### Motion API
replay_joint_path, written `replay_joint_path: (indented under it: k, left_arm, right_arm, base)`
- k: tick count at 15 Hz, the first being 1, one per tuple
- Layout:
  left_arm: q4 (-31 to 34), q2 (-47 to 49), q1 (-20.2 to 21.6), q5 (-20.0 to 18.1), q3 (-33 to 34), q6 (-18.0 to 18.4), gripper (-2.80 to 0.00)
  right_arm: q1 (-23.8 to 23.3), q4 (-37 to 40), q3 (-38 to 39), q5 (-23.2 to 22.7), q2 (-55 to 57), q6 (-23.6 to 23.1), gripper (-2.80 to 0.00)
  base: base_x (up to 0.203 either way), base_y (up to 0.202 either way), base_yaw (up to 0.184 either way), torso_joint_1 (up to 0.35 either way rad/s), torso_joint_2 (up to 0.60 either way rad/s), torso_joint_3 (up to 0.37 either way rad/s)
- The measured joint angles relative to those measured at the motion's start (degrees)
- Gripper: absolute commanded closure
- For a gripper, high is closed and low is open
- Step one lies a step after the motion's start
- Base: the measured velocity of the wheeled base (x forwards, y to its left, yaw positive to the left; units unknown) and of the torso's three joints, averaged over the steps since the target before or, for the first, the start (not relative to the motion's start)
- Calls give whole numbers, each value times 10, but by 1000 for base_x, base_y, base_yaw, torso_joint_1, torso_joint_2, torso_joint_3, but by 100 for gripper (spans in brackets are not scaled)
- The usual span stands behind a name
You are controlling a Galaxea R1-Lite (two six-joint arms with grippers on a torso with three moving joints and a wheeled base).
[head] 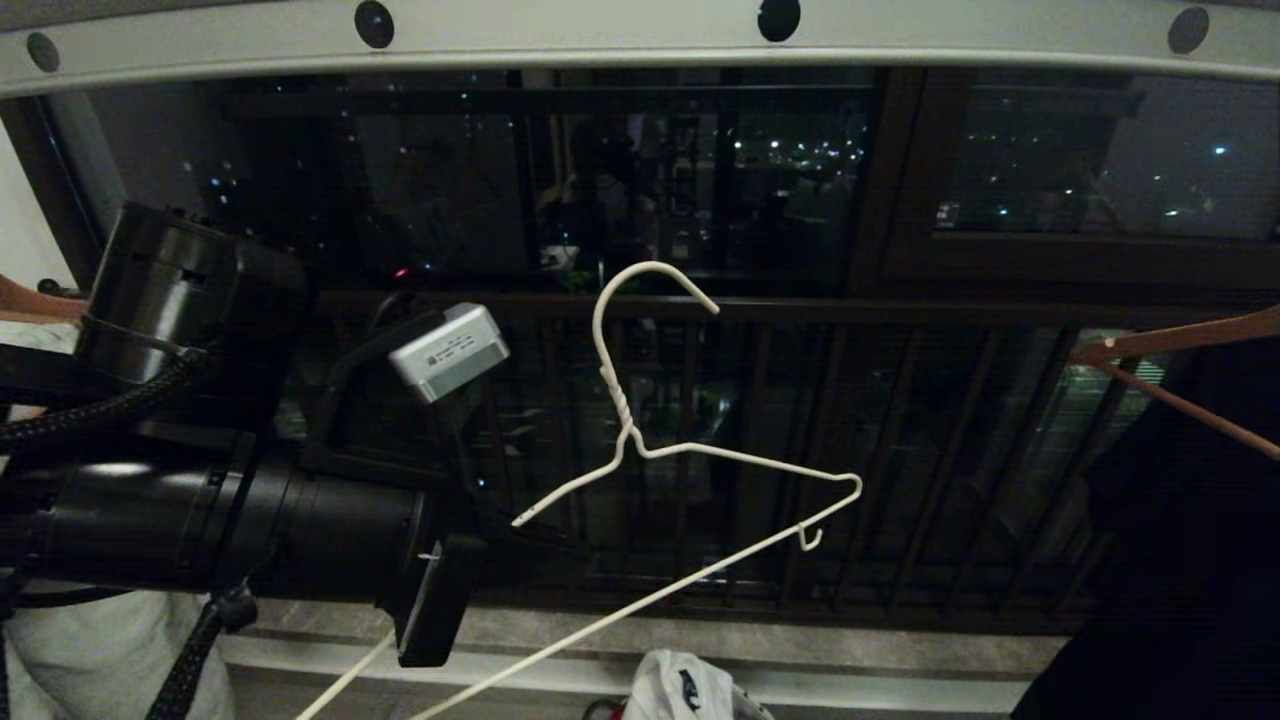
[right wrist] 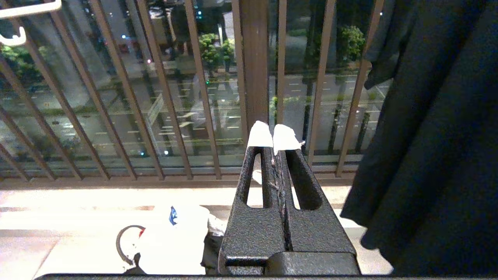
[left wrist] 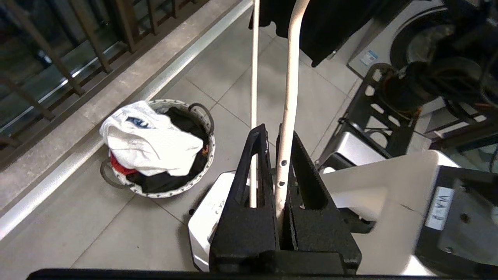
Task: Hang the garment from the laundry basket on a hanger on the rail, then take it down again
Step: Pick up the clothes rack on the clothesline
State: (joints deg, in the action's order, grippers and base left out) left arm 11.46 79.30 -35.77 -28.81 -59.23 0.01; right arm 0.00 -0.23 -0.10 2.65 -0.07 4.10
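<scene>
Gripping hanger [left wrist: 287, 116] | left hand [left wrist: 277, 134] clamped tight | right hand [right wrist: 275, 140] closed, empty

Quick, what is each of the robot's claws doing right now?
Left gripper: closed on the white wire hanger, held up below the rail.
Right gripper: closed, holding nothing.

I count one white wire hanger [head: 640, 440] and one brown wooden hanger [head: 1180, 370] at the far right. One grey rail [head: 600, 45] shows four black holes. One laundry basket [left wrist: 186, 186] holds one white garment [left wrist: 151, 146]. One dark garment [right wrist: 435, 128] hangs at right. I have two pincers: left pincer [left wrist: 278, 155], right pincer [right wrist: 275, 136].
</scene>
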Motion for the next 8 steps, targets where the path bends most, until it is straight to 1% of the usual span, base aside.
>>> replay_joint_path:
  k: [3,8]
  left_arm:
    - [-1,4,2,-1,3,2,0]
    - [-4,6,2,-1,4,1,0]
  right_arm:
    - [0,0,0,0,0,0,0]
    - [0,0,0,0,0,0,0]
  base:
    - [0,0,0,-26,38,26]
    - [0,0,0,-138,309,165]
